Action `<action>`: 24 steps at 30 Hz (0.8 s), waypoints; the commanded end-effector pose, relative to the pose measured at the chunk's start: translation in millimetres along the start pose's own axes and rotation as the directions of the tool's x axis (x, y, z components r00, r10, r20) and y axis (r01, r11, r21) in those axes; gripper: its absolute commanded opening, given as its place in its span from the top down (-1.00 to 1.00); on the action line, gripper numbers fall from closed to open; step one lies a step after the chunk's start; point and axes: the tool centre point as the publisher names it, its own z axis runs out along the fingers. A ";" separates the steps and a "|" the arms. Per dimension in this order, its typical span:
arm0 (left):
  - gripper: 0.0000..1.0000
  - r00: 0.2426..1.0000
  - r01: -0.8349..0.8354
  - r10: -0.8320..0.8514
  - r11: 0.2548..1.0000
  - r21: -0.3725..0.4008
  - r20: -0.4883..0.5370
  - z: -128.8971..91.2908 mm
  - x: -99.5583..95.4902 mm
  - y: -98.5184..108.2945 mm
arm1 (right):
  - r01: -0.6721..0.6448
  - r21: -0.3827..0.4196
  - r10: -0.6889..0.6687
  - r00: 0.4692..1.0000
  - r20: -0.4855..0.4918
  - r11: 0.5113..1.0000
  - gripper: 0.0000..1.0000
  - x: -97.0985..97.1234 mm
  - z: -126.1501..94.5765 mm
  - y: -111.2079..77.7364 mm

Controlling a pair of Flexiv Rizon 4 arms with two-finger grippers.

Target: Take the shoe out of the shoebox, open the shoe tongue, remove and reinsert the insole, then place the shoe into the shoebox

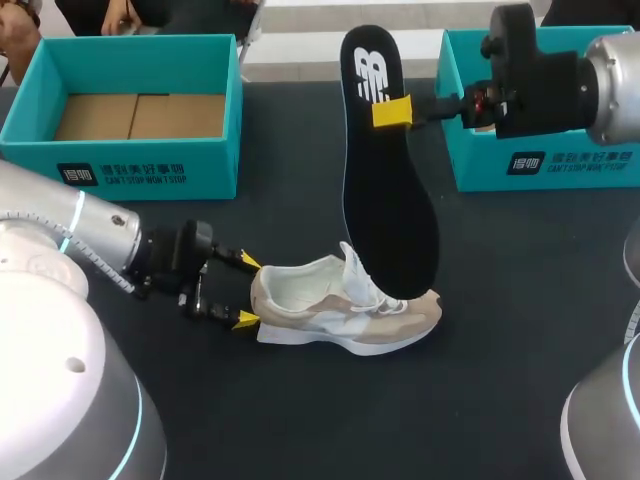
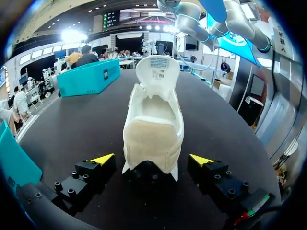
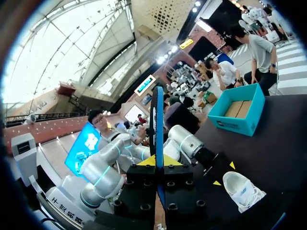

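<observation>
Right jaws tight on insole (image 1: pixel 390 200).

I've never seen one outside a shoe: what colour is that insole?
The insole is black with a white logo near its upper end, clearest in the head view.

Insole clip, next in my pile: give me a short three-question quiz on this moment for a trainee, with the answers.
1. True or false: the insole lies flat inside the shoe.
2. Fill in: the left gripper is open, with one finger on either side of the shoe's ____.
3. Which holds the insole? A. the left gripper. B. the right gripper. C. neither.

Key:
1. False. It stands nearly upright, and its lower end is in the air, well above the shoe.
2. Heel.
3. B. Its fingers are clamped on the insole near the upper end.
</observation>
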 end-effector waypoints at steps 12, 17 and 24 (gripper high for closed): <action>-1.00 1.000 0.031 -0.031 0.996 -0.083 0.002 -15.8 1.1 -13.4 | -0.002 0.002 0.002 1.000 0.001 1.000 1.00 -0.4 3.0 1.4; -1.00 0.998 0.066 -0.062 0.979 -0.192 0.027 -25.7 -2.5 -21.5 | -0.002 0.002 0.002 1.000 0.001 1.000 1.00 -0.4 3.0 1.4; -1.00 0.996 0.082 -0.072 0.946 -0.315 0.043 -31.1 -7.6 -31.6 | -0.002 0.002 0.002 1.000 0.001 1.000 1.00 -0.4 3.0 1.4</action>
